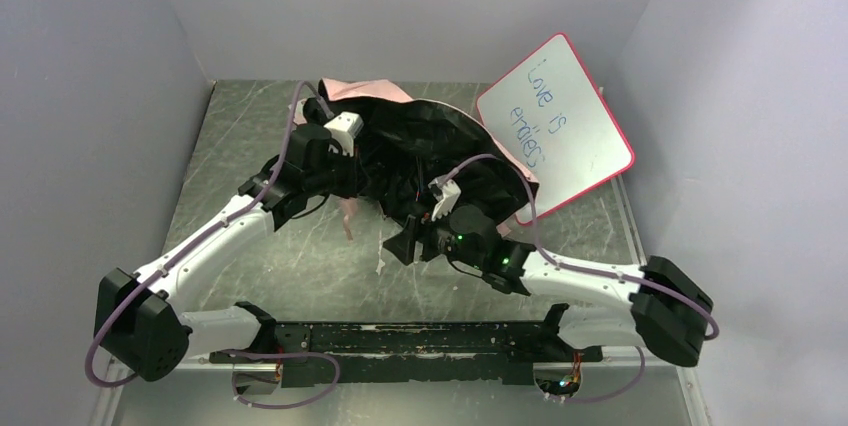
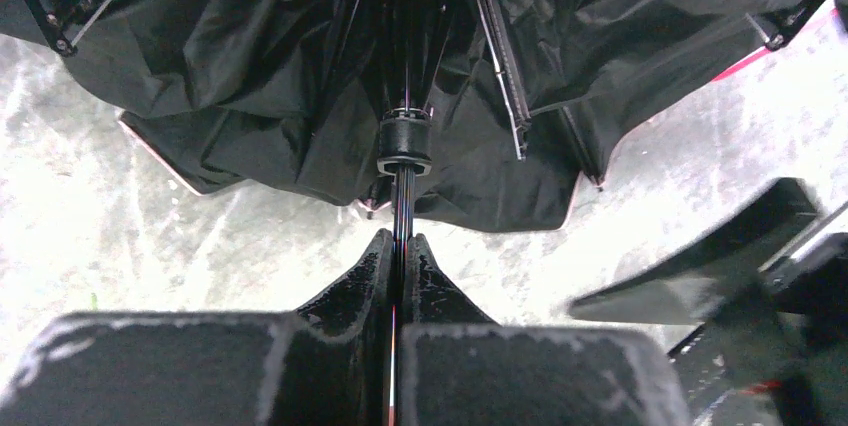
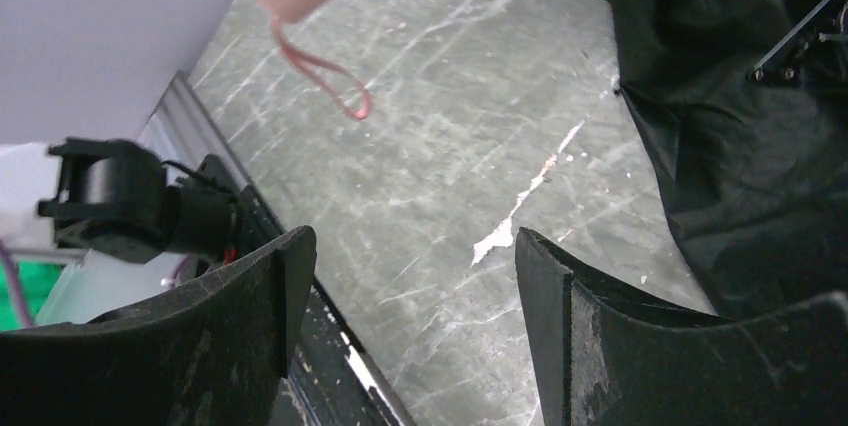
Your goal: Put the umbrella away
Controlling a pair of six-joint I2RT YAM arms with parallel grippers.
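The left hand [image 2: 401, 246] is clenched on the shaft [image 2: 403, 206] of the umbrella [image 2: 250, 86], which might slip through. The right hand [image 3: 412, 246] hangs released and empty, and the floppy canopy [image 3: 740, 126] beside it could snag.

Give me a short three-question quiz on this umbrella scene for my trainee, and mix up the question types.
1. True or false: the left claw is shut on the shaft of the umbrella.
2. Pick one: the right claw is A) open, holding nothing; B) shut, holding nothing; C) shut on the umbrella.
3. Fill in: in the top view, the whiteboard stands on the umbrella's ____ side.

Key: 1 true; 2 A; 3 right.
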